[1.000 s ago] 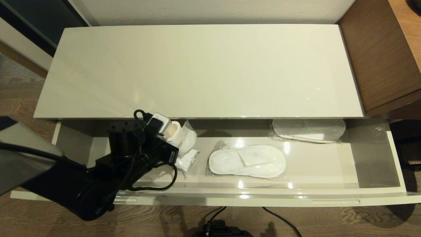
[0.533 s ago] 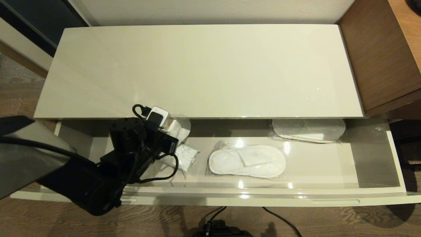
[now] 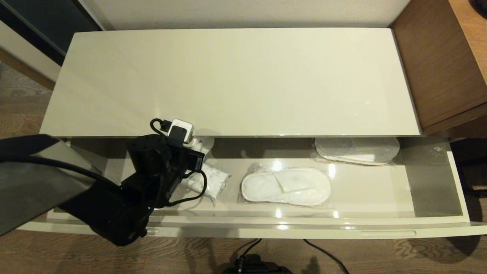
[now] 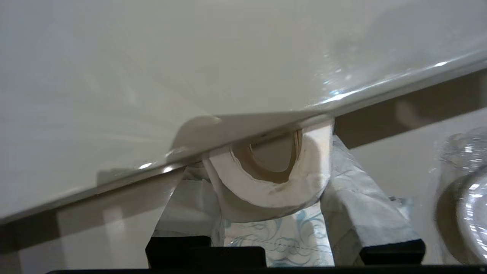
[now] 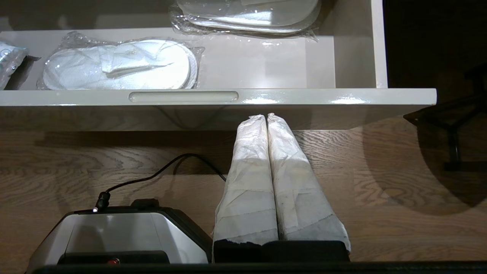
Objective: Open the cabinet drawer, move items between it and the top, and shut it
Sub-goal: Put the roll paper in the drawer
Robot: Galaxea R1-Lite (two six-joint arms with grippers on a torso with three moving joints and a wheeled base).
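Drawer state: the cabinet drawer point(image 3: 433, 182) is pulled fully out below the top point(image 3: 236, 80); its front panel point(image 5: 304, 99) overhangs the wood floor point(image 5: 380, 171).
Left gripper: the left gripper point(image 4: 266, 179) sits at the left part of the drawer, right at the front edge of the top, clamped on the toilet paper roll point(image 4: 266, 190), one wrapped finger on each side of it.
Roll position: the roll is held above the drawer floor with its hollow core point(image 4: 272, 161) facing the wrist camera; its upper part is tucked under the front lip of the top, which hides part of the core. Whether the roll touches that lip cannot be told.
Below the roll: a white packet point(image 3: 211, 180) with blue-green print lies on the drawer floor, just beside the gripper.
Other contents: one wrapped pair of slippers point(image 3: 285, 186) lies mid-drawer; a second pair point(image 3: 357, 150) lies at the back right, partly under the top.
Open room, drawer: bare grey floor between the slippers and the right wall.
Open room, top: the whole slab shows bare.
Right gripper: the right gripper point(image 5: 267, 118) hangs low in front of the drawer panel, over the floor, fingers pressed together with nothing between them.
Right boundary: brown wooden furniture point(image 3: 441, 61) adjoins the top's right edge.
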